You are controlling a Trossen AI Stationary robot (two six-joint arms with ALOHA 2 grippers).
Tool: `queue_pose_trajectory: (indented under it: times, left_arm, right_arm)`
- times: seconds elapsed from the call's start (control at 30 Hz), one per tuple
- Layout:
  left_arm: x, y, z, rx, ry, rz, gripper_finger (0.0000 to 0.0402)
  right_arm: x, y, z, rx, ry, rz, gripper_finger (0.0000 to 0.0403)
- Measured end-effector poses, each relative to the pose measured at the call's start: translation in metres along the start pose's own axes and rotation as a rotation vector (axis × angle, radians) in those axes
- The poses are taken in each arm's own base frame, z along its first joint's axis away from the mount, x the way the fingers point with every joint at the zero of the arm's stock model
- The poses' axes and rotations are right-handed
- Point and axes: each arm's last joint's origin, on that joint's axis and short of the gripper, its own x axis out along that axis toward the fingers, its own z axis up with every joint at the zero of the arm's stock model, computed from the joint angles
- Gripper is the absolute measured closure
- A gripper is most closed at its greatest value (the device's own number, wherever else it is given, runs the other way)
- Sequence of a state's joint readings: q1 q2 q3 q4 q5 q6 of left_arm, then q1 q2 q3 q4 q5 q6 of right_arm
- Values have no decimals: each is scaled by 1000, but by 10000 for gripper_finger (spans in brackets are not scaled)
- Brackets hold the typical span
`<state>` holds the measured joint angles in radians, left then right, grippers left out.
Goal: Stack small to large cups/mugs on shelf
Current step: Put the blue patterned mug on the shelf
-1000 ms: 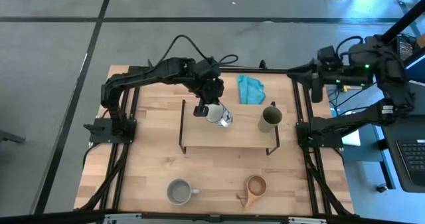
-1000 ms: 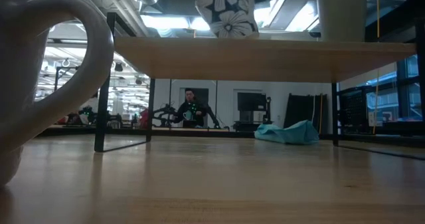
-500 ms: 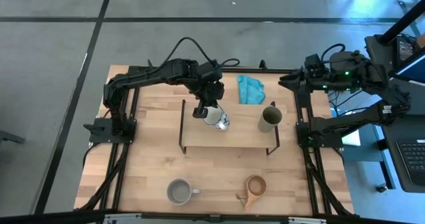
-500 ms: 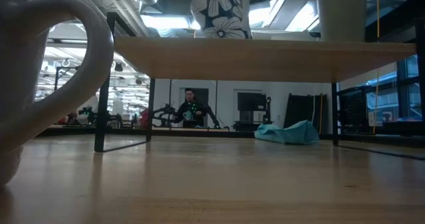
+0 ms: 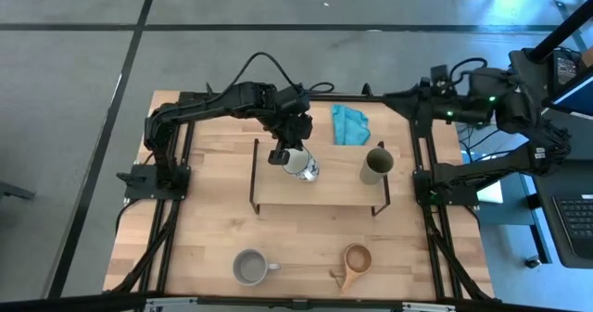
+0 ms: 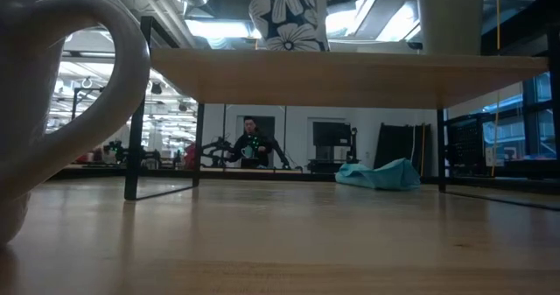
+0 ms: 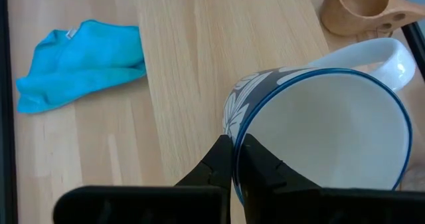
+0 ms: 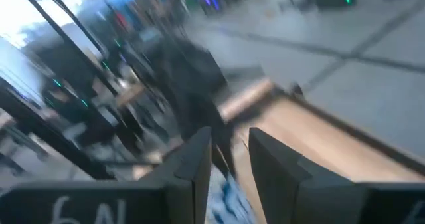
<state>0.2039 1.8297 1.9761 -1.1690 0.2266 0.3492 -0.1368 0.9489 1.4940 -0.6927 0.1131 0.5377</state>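
A blue mug with white flowers and a white inside (image 5: 304, 162) is over the left half of the shelf (image 5: 320, 193), with my left gripper (image 5: 281, 155) shut on it. An olive-green cup (image 5: 376, 164) stands upright on the shelf's right end. On the table near the front edge stand a grey mug with a handle (image 5: 250, 268) and a brown wooden cup with a long handle (image 5: 355, 259). My right gripper (image 5: 396, 99) hangs high over the table's far right corner, open, with nothing between its fingers (image 8: 192, 161). My left gripper pinches the floral mug's rim (image 7: 234, 134), on the side away from the handle (image 7: 392, 51): one finger inside the mug, one outside. The fingers slant down from the table's far left. The mug is tilted, its mouth toward the gripper. Its base (image 6: 289, 41) is at the shelf top.
A teal cloth (image 5: 350, 124) lies on the table behind the shelf. The shelf stands on black wire legs (image 6: 133, 111) at both ends, with open room under it. The shelf's middle, between the two cups, is bare. A person sits far off in the room (image 6: 252, 142).
My right gripper has turned a little and gone slightly toward the table's left. The floral mug in my left gripper has shifted slightly toward the table's left and stands a little more upright.
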Motion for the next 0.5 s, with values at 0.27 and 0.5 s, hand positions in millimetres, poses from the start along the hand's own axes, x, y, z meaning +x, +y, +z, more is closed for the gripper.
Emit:
queue_pose_trajectory:
  times: [0.27, 0.5]
  left_arm:
    - [0, 0, 0, 1, 2, 6, 397]
    - [-1, 1, -3, 12, 38, 41, 397]
  right_arm:
    - [2, 8, 16, -38, -175, 51, 298]
    - [30, 7, 12, -150, -168, -66, 298]
